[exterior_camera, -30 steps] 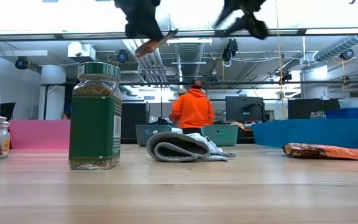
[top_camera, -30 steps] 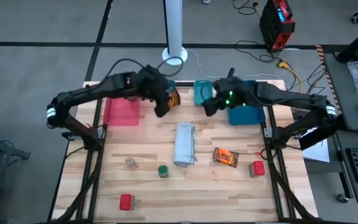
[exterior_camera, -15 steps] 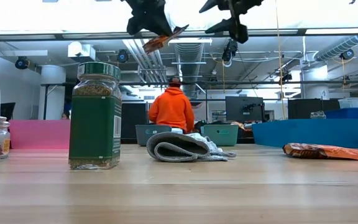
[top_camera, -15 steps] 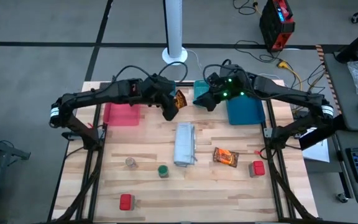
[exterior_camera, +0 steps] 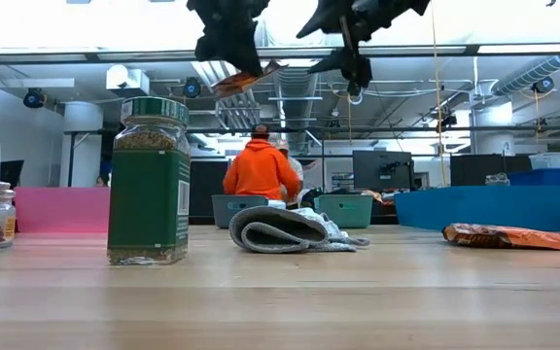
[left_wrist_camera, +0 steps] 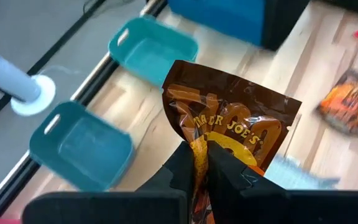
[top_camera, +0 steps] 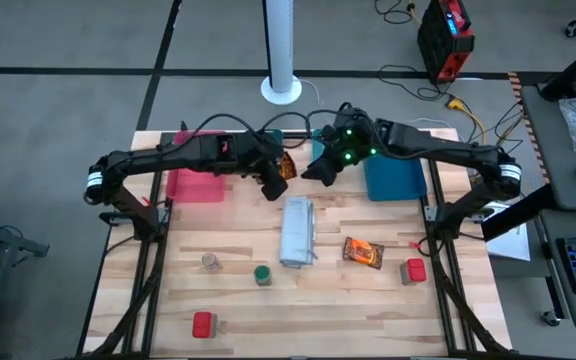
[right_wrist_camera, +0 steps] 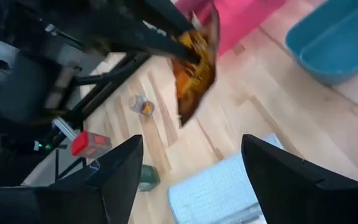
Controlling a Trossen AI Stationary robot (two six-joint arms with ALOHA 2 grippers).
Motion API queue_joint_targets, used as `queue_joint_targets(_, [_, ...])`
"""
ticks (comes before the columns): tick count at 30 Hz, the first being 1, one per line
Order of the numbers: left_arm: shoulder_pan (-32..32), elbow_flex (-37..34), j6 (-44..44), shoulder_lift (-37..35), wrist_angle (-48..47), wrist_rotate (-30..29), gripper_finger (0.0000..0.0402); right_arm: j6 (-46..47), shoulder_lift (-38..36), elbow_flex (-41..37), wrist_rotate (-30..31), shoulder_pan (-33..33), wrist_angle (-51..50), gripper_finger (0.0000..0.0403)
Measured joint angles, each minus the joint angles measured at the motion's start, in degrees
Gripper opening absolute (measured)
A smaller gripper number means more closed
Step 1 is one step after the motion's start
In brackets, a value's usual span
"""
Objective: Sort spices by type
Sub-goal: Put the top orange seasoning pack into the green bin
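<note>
My left gripper (top_camera: 274, 182) is shut on a flat orange-red packet (top_camera: 287, 165), high above the table near the far middle; it also shows in the left wrist view (left_wrist_camera: 238, 124) and the low view (exterior_camera: 246, 76). My right gripper (top_camera: 315, 172) is open and empty, just right of that packet (right_wrist_camera: 194, 68). On the table lie a second packet (top_camera: 363, 252), a green-lidded jar (top_camera: 262, 274), a pale-lidded jar (top_camera: 210, 261) and two red boxes (top_camera: 414, 271) (top_camera: 202, 324). My left gripper pinches one end of the packet (left_wrist_camera: 199, 149) between its two fingers (left_wrist_camera: 182, 165). The fingers come slanting down from the table's left. The packet sticks out past the fingertips, tilted, lifted clear of the table.
A pink tray (top_camera: 196, 182) stands far left, two teal trays (left_wrist_camera: 79, 143) (left_wrist_camera: 154, 43) at the far middle, and a blue tray (top_camera: 396, 178) far right. A long grey-white folded bundle (top_camera: 297, 230) lies mid-table. A person in orange (exterior_camera: 261, 170) is behind the table.
My left gripper has moved only slightly, carrying the packet clear of the table. My right gripper has gone from near the right teal tray toward the table's left, close to the held packet.
</note>
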Motion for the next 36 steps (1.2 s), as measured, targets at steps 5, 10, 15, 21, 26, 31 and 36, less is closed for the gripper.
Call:
queue_joint_targets(5, [0.0, 0.0, 2.9, 0.0, -0.1, -0.5, 0.0010, -3.0, -0.3, 0.8, 3.3, -0.2, 0.7, 0.0263])
queue_joint_targets(10, [0.1, 0.0, 6.1, 0.0, 0.1, -2.1, 0.0010, -3.4, 0.3, 0.8, 4.9, -0.5, 1.2, 0.0259])
queue_joint_targets(15, [0.1, 0.0, 5.9, 0.0, 0.2, -2.0, 0.0010, 0.2, 0.5, 0.8, 2.9, -1.2, 1.4, 0.0268])
queue_joint_targets(21, [0.1, 0.0, 6.9, 0.0, 0.7, -2.0, 0.0010, 0.0, 0.8, 0.5, 2.0, -1.7, 3.1, 0.0265])
queue_joint_targets(26, [0.1, 0.0, 9.6, 0.0, 6.0, -2.0, 0.0010, -2.6, 4.9, 0.4, 1.4, -1.5, 9.6, 0.0254])
queue_joint_targets(31, [0.1, 0.0, 9.6, 0.0, 7.3, -2.0, 0.0010, -3.0, 7.5, 3.0, 0.4, -1.5, 9.6, 0.0242])
queue_joint_targets(36, [0.0, 0.0, 9.7, 0.0, 7.5, -2.0, 0.0010, -5.9, 8.5, 3.5, 0.4, -1.5, 9.3, 0.0207])
